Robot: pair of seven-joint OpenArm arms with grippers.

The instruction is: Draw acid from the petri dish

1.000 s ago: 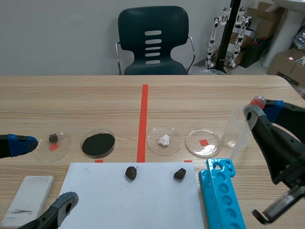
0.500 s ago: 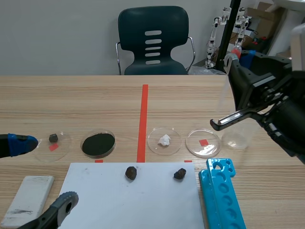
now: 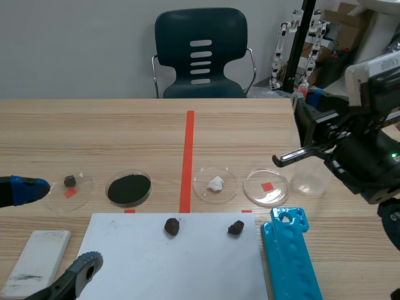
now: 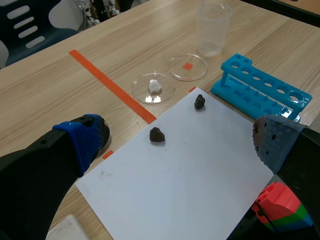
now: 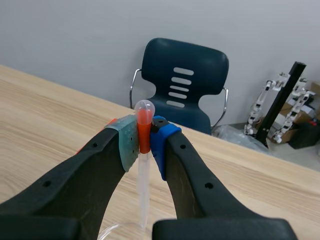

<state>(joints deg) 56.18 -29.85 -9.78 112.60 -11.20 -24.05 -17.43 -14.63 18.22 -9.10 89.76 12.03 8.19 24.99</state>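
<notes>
My right gripper point(image 3: 306, 99) is raised over the table's right side, shut on the red bulb of a clear dropper point(image 5: 143, 180) whose tube hangs down between the fingers. In the scene view the dropper's bulb point(image 3: 304, 88) is above a clear beaker point(image 3: 308, 181). The clear petri dish point(image 3: 267, 187) over a red mark lies just left of the beaker and also appears in the left wrist view point(image 4: 187, 67). My left gripper point(image 3: 56, 228) stands open and raised at the left, over the corner of the white paper point(image 4: 200, 170).
Left of the clear dish stand dishes with a white lump point(image 3: 215, 183), black powder point(image 3: 129, 188) and a small rock point(image 3: 70, 185). Two dark rocks point(image 3: 172, 226) point(image 3: 235, 227) lie on the paper. A blue tube rack point(image 3: 294, 256) sits beside it, and a white block point(image 3: 34, 259) lies at the front left.
The right arm swung left with the dropper to above the beaker, then dipped slightly. The left arm has kept still.
</notes>
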